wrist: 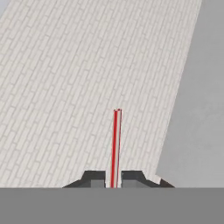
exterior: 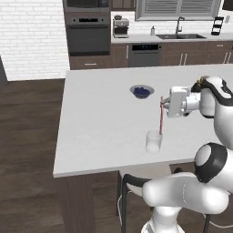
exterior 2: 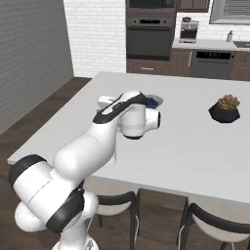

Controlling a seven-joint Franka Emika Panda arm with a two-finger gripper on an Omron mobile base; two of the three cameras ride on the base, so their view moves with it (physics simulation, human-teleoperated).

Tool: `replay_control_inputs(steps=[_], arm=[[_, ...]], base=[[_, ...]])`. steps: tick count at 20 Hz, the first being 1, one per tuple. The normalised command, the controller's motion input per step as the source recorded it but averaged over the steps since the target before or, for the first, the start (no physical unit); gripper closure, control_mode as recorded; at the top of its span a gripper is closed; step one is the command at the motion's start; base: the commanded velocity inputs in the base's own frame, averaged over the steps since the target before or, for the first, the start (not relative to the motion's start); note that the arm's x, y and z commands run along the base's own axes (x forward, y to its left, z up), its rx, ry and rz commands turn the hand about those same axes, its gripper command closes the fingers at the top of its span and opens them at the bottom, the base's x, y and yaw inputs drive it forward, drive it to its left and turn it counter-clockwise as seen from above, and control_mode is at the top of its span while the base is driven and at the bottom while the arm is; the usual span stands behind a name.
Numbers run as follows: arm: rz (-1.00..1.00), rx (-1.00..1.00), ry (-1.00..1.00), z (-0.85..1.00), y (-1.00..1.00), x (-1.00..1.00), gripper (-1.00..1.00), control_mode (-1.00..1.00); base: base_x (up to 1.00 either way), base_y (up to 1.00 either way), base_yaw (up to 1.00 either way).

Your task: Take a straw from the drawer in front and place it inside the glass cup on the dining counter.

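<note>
Near the desk's front edge stands the glass cup. Above it the tool is closed on the straw, which hangs upright with its lower end at, perhaps just inside, the cup's rim. Toward the middle of the desk sits a bowl, and a potted plant farther right.
</note>
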Motion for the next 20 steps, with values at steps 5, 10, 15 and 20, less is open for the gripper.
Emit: replay_control_inputs(steps=[5,10,15,20], arm=[[0.0,0.0,0.0,-0.16,-0.01,0.42,1.0,-1.0],[0.0,0.0,0.0,-0.14,-0.02,0.23,1.0,-1.0],[0.0,0.0,0.0,-0.16,-0.04,0.07,1.0,-1.0],[0.0,0.0,-0.01,-0.12,-0.02,0.11,1.0,-1.0]], base=[[0.0,0.0,0.0],[0.0,0.0,0.0],[0.0,0.0,0.0],[0.0,0.0,0.0]])
